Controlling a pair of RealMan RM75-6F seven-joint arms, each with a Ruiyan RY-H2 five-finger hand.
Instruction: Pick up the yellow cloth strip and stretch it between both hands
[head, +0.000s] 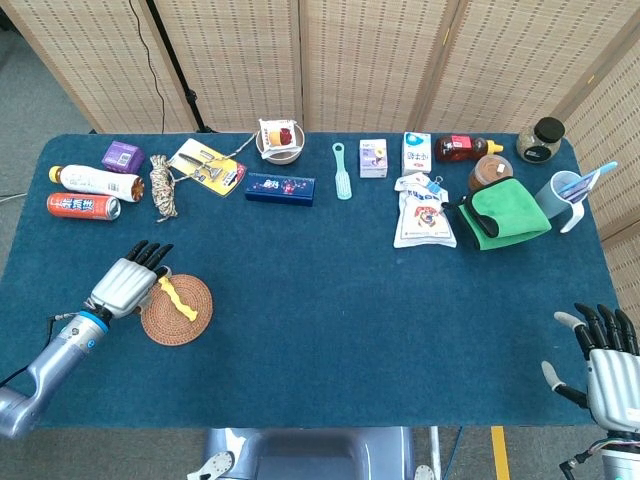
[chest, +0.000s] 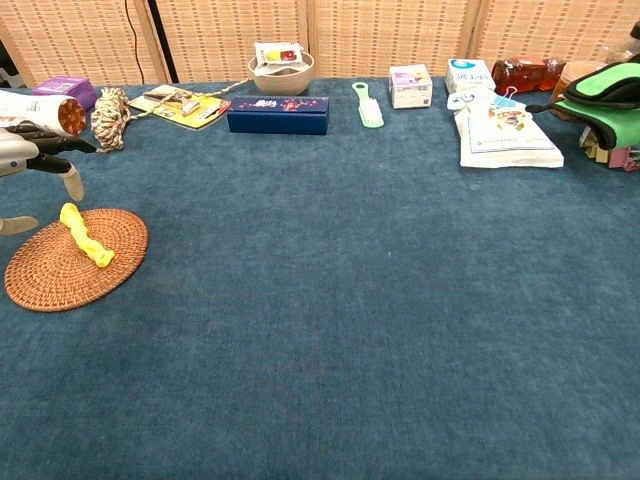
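Observation:
The yellow cloth strip (head: 179, 296) (chest: 85, 235) lies twisted on a round wicker coaster (head: 176, 311) (chest: 60, 265) near the table's front left. My left hand (head: 126, 281) (chest: 30, 160) hovers open just left of the coaster, fingers spread, holding nothing and apart from the strip. My right hand (head: 606, 360) is open at the table's front right corner, far from the strip, and shows only in the head view.
Along the back of the blue table (head: 330, 300) stand bottles (head: 95, 181), a can (head: 83, 206), a rope coil (head: 162, 187), a blue box (head: 279, 188), a bowl (head: 280, 145), a brush (head: 342, 171), cartons (head: 416, 152), a bag (head: 423, 212), a green cloth (head: 505, 211) and a cup (head: 562, 196).

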